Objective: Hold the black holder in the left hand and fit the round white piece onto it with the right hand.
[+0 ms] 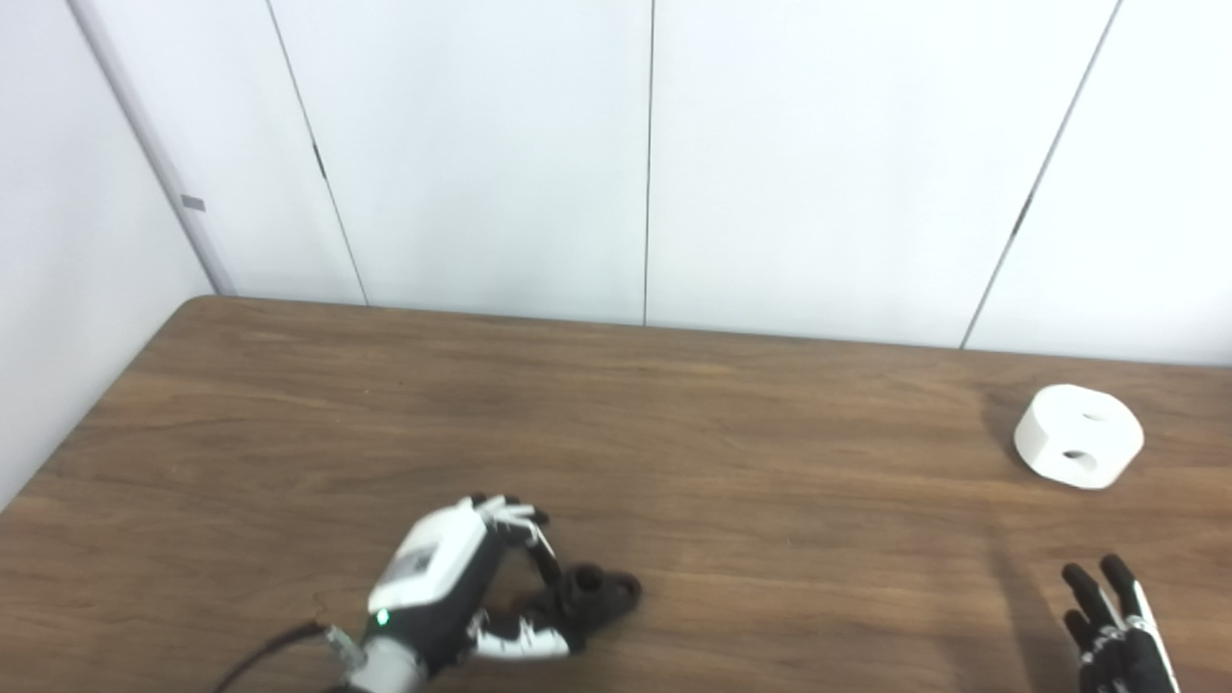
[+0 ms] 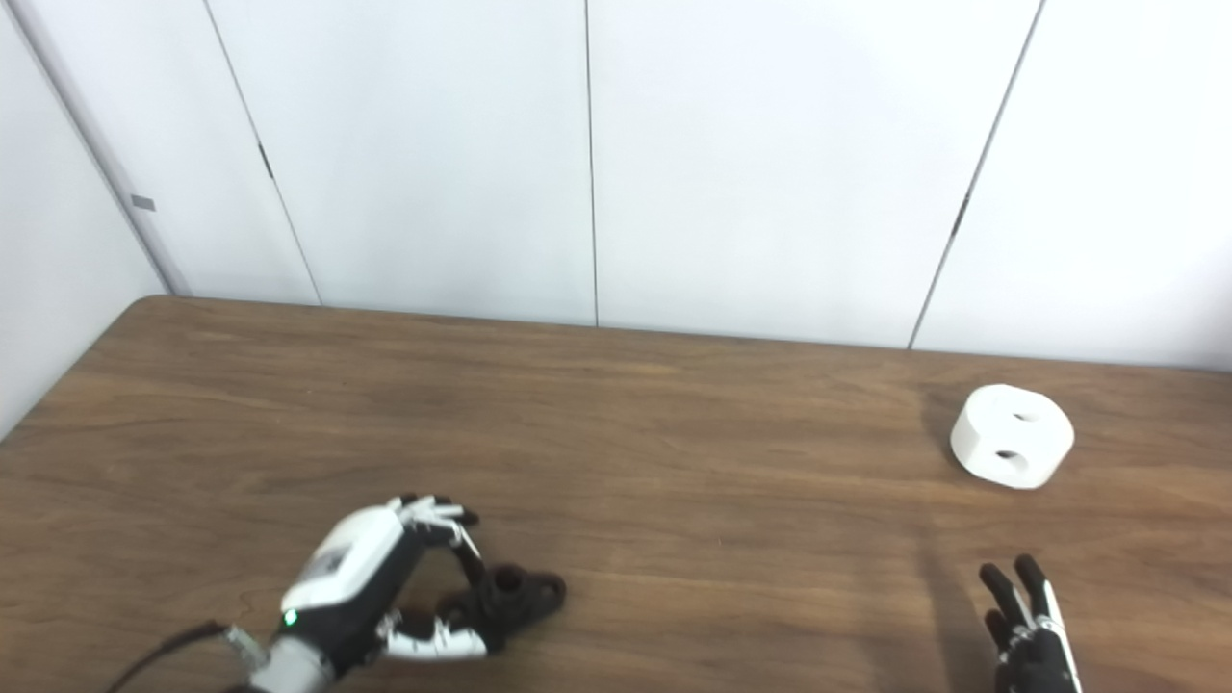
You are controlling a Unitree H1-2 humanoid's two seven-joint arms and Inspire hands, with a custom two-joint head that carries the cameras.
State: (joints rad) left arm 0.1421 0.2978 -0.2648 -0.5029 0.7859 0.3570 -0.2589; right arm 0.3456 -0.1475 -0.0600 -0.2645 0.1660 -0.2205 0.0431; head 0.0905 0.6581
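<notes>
The black holder (image 1: 599,589) lies on the wooden table (image 1: 616,452) near the front, left of centre. My left hand (image 1: 462,577) is at it, with fingers curled over its left end and the thumb beneath; the grip looks loose and the holder rests on the table. The round white piece (image 1: 1078,435), with two holes in its top, sits on the table at the far right. My right hand (image 1: 1116,630) is at the bottom right edge, fingers apart and pointing up, holding nothing, well short of the white piece.
White wall panels (image 1: 635,154) stand right behind the table's far edge. The table's left edge runs diagonally at the left. A dark cable (image 1: 265,654) trails from my left wrist.
</notes>
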